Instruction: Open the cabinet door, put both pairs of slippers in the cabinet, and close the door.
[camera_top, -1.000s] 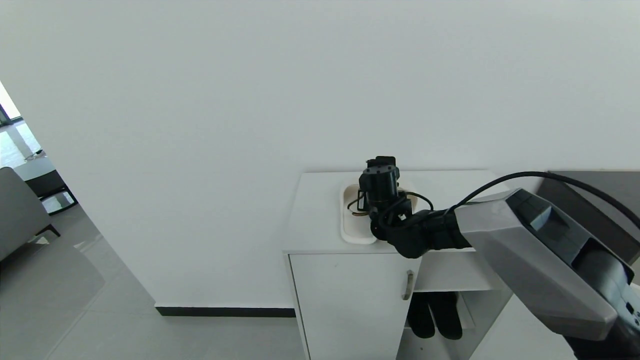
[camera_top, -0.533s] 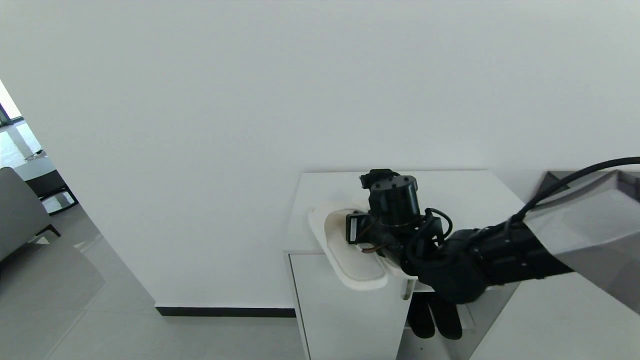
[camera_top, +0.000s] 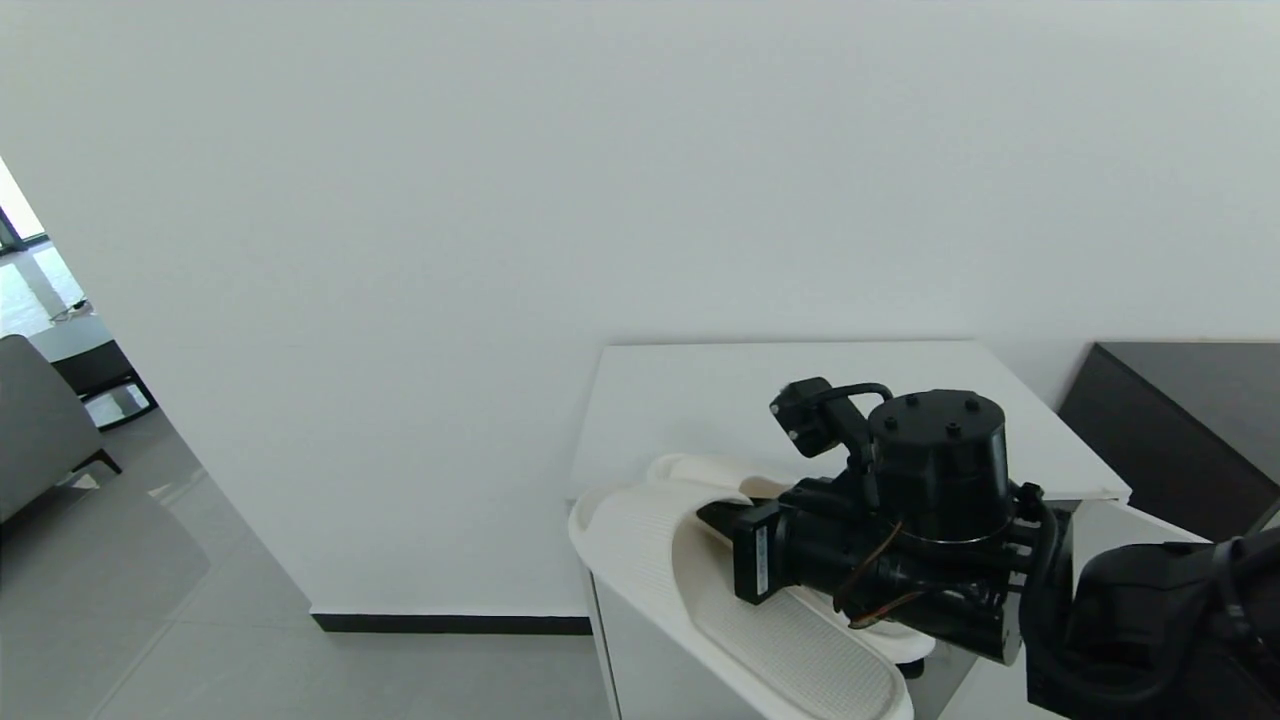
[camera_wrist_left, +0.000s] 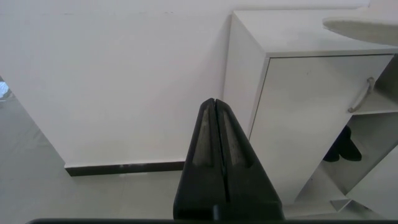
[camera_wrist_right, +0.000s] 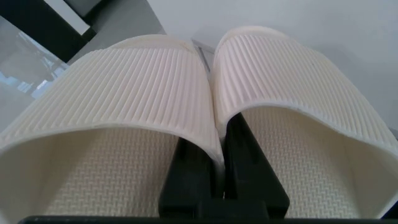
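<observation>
Right jaws clamp white slippers (camera_top: 640, 540) above cabinet (camera_top: 750, 400) edge; left jaws clenched, empty; black slippers (camera_wrist_left: 344, 147) inside.

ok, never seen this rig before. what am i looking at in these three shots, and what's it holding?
It is a wheeled robot with two arms, each ending in a pair of jaws. The wide picture comes from a camera on its head, looking down at a white cabinet against a wall. The other two come from cameras on the wrists, so each looks along its own jaws. The right arm holds a pair of white slippers near the cabinet's front edge. In the right wrist picture, the jaws pinch the two slippers' inner edges together. The left arm's jaws are shut on nothing. Its camera sees the cabinet from lower down: one door shut, the side next to it open, with black slippers inside.
</observation>
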